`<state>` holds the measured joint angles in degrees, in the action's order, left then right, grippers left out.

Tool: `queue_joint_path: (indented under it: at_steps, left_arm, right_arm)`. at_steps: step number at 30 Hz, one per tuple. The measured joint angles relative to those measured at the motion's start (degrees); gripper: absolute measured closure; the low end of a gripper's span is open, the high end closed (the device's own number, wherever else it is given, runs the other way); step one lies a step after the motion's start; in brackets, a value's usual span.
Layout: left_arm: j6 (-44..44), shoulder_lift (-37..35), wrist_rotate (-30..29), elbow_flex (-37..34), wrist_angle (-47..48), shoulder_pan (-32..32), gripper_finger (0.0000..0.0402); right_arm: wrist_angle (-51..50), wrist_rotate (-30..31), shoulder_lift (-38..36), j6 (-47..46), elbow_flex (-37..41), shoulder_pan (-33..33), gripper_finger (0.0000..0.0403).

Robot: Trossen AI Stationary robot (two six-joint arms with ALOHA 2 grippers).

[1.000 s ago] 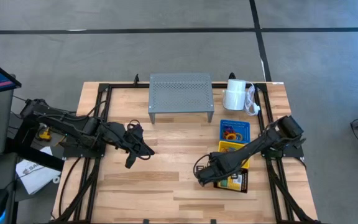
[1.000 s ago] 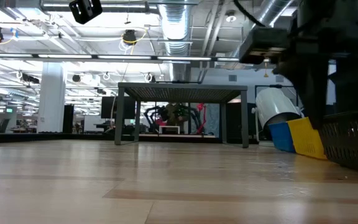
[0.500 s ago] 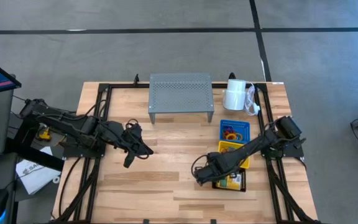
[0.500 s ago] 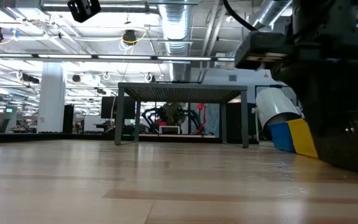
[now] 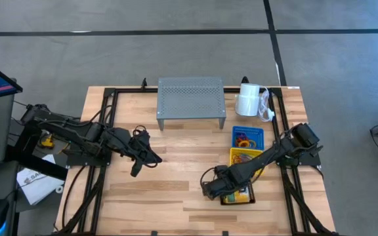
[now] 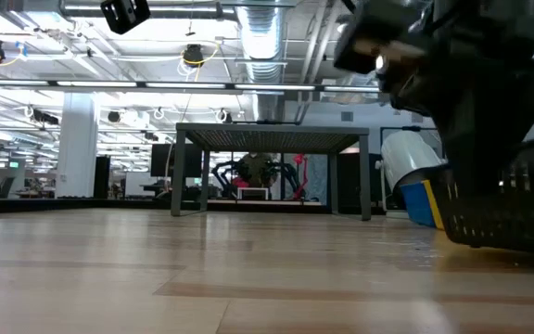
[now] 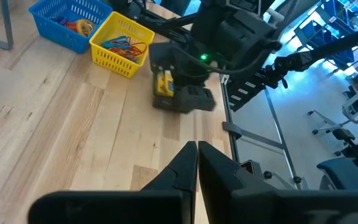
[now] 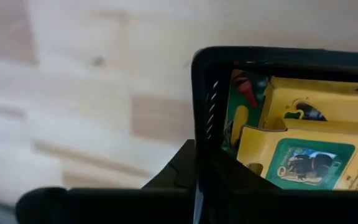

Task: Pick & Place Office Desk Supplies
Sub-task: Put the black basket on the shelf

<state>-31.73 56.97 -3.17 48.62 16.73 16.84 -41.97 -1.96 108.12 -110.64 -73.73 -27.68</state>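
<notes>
- The pale wooden desk carried three small baskets at its right side.
- The black mesh plastic basket, holding yellow-green crayon boxes, sat nearest the front edge.
- The right end effector was clamped shut on that basket's wall; lifting level and slowly would likely prevent spills.
- The left end effector, closed and empty, waited mid-desk.

Two dark jointed arms — black cables, green light.
</notes>
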Motion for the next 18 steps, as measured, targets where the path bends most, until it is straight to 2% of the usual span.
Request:
queue_joint_path:
  at_steps: [6, 18]
  left_arm:
    - [1.2, 0.0, -0.1, 0.0, 0.0, 0.0, 0.0393]
    - [3.0, 0.0, -0.3, 0.0, 0.0, -1.7, 0.0393]
  right_arm:
    - [6.6, -0.3, 0.0, 3.9, 0.0, -1.3, 0.0397]
    - [8.6, -1.4, 0.0, 17.6, 0.0, -0.8, 0.0398]
